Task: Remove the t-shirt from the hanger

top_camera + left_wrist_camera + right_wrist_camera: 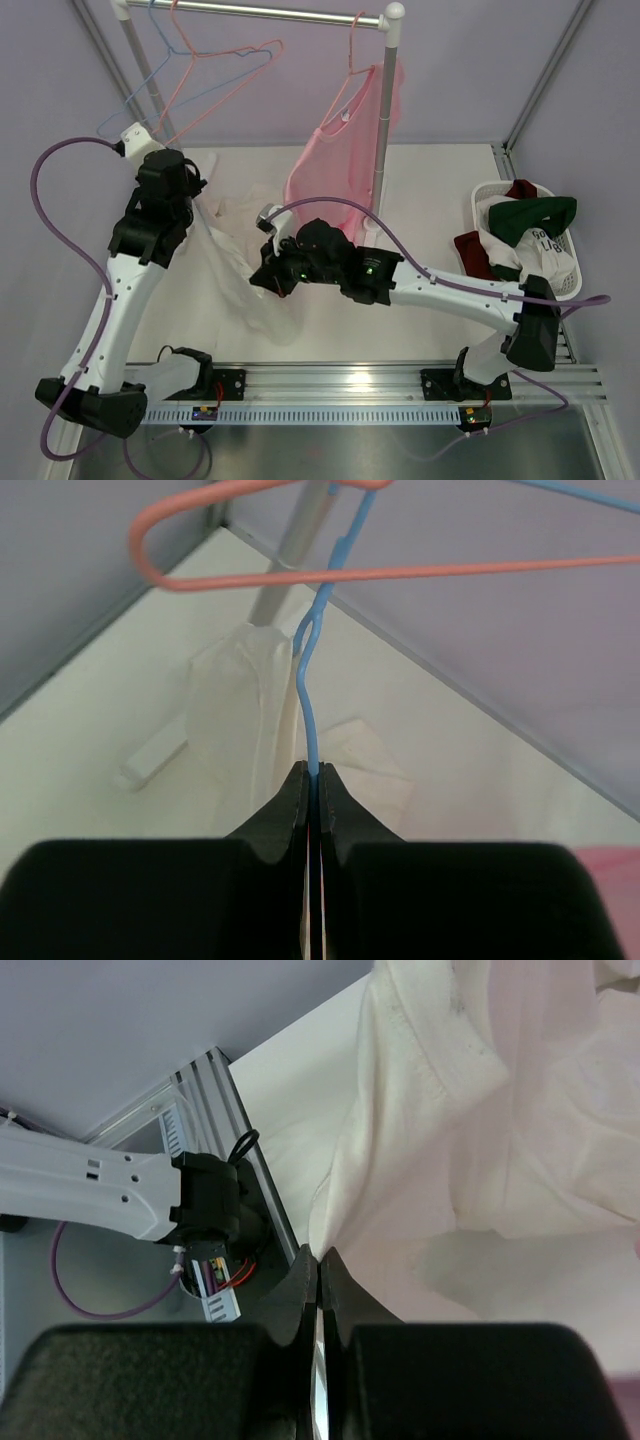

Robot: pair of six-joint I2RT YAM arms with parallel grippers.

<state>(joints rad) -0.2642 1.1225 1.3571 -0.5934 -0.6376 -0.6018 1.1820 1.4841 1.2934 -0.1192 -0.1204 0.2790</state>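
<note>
A thin blue hanger (309,705) runs down from its twisted neck into my left gripper (315,771), which is shut on the wire. Another blue hanger (135,95) hooks on the rack at the back left, above the left gripper (198,186). The white t-shirt (252,285) drapes from there down toward the table's front. Its cloth (240,705) lies below the hanger, and I cannot tell whether it still sits on the wire. My right gripper (320,1256) is shut on a fold of the t-shirt (480,1110), level with the cloth's middle (268,278).
An empty pink hanger (215,70) hangs beside the blue one. A pink garment (345,160) hangs on the rack's right post (385,110). A white basket (578,285) of clothes stands at the right edge. The metal rail (350,385) runs along the front.
</note>
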